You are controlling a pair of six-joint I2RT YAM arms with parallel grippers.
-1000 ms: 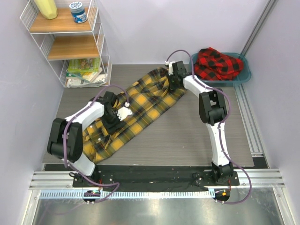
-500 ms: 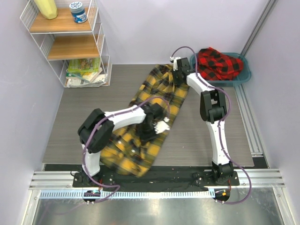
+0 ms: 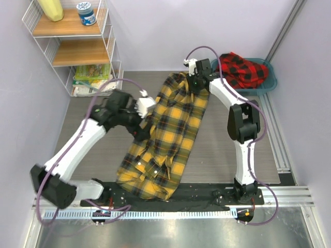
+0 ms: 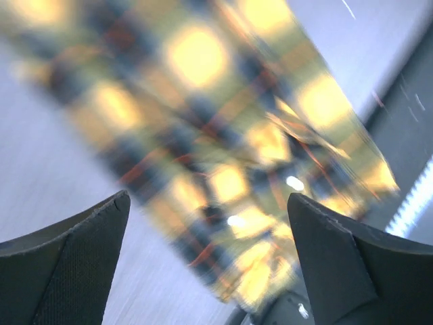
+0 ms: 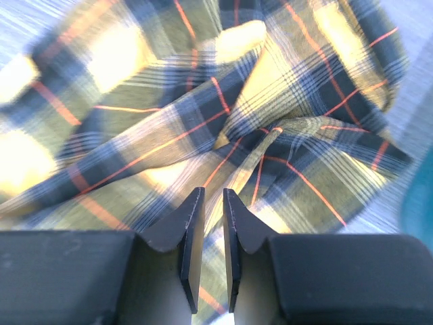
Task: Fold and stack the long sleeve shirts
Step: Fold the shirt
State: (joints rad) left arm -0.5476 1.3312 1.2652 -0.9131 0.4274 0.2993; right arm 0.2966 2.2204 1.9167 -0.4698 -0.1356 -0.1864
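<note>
A yellow-and-black plaid long sleeve shirt [image 3: 173, 129] lies stretched from the table's far middle down to the near edge, rumpled at its lower end. My left gripper [image 3: 140, 129] hovers at the shirt's left edge, wide open and empty; its wrist view shows the blurred shirt [image 4: 223, 135] beyond the gripper [image 4: 208, 196]. My right gripper [image 3: 195, 82] is over the shirt's far end. In the right wrist view the gripper [image 5: 211, 193] stands open by a narrow gap just above bunched yellow plaid folds [image 5: 270, 135]. The red-and-black shirt [image 3: 239, 70] is heaped in a basin.
The teal plastic basin [image 3: 271, 83] sits at the far right corner. A white wire shelf [image 3: 77, 51] with books, a jar and a yellow bottle stands at the far left. Metal rails [image 3: 274, 134] run along the right and near edges.
My left arm dragged the shirt's lower end toward the near edge, let go and drew back to the left. The shirt now lies lengthwise. The right jaws have parted slightly.
</note>
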